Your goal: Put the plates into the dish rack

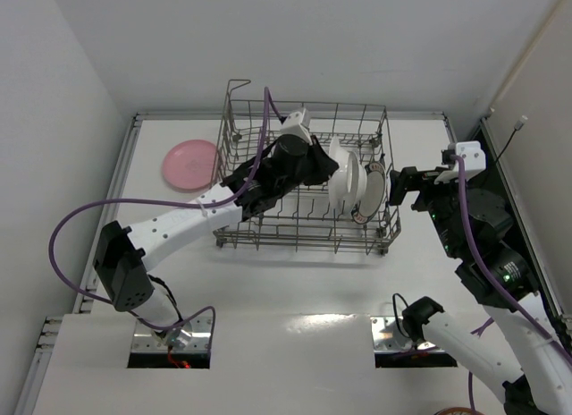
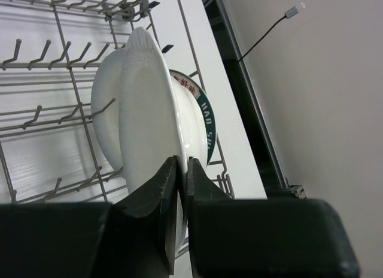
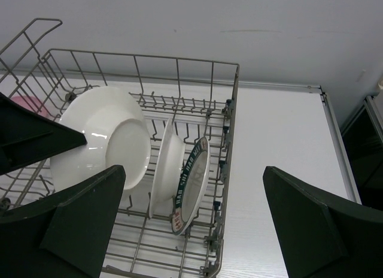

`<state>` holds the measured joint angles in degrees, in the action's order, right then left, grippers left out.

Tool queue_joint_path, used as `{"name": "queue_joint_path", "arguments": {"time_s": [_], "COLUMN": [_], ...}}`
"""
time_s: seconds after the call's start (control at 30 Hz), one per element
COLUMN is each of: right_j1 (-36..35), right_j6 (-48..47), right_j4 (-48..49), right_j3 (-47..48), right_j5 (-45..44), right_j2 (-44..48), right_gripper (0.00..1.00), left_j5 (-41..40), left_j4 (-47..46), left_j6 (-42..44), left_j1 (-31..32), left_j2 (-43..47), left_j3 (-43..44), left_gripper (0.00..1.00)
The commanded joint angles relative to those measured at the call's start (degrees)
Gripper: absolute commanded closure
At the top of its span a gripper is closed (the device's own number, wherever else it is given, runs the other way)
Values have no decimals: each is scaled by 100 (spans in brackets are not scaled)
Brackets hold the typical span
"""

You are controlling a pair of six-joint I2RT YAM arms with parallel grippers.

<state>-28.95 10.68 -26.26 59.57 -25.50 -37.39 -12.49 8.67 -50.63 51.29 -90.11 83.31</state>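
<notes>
four plates are showing. three are standing on edge at the right end of the dish rack [image 1: 234,220], stacked along its long axis: the leaning white plate [image 3: 114,140], the second white plate [image 3: 167,164] and the teal-rimmed plate [image 3: 194,182]. the pink plate [image 1: 190,165] is lying flat on the table [image 1: 295,281], left of the rack. the left gripper [image 2: 182,170] is pinching the leaning white plate's rim. the right gripper [image 1: 399,188] is hanging spread wide.

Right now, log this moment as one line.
left gripper: shut on white plate in dish rack | right gripper: open, beside rack | pink plate: outside rack

Glossy smooth white plates [image 3: 108,143]; grey metal wire dish rack [image 1: 295,222]; matt white table [image 1: 295,285]
</notes>
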Motion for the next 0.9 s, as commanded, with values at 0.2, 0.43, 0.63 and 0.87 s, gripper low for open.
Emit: {"name": "queue_joint_path", "arguments": {"time_s": [0.2,0.43,0.63,0.87], "right_j1": [30,30,30,30], "right_j6": [-39,-92,-92,-92], "right_j4": [121,121,121,121], "right_j3": [-33,-33,-86,-138], "right_j5": [-52,-104,-105,-105], "right_j2": [-32,-32,-32,-32], "right_gripper": [1,1,1,1], "left_j5": [53,501,898,1135], "left_j4": [-778,-946,-788,-603], "left_j6": [-342,-518,-431,-272], "left_j1": [-13,-128,-251,-251], "left_j2": [28,-305,-736,-868], "left_j3": [-279,-385,-87,300], "left_gripper": [100,100,100,59]}}
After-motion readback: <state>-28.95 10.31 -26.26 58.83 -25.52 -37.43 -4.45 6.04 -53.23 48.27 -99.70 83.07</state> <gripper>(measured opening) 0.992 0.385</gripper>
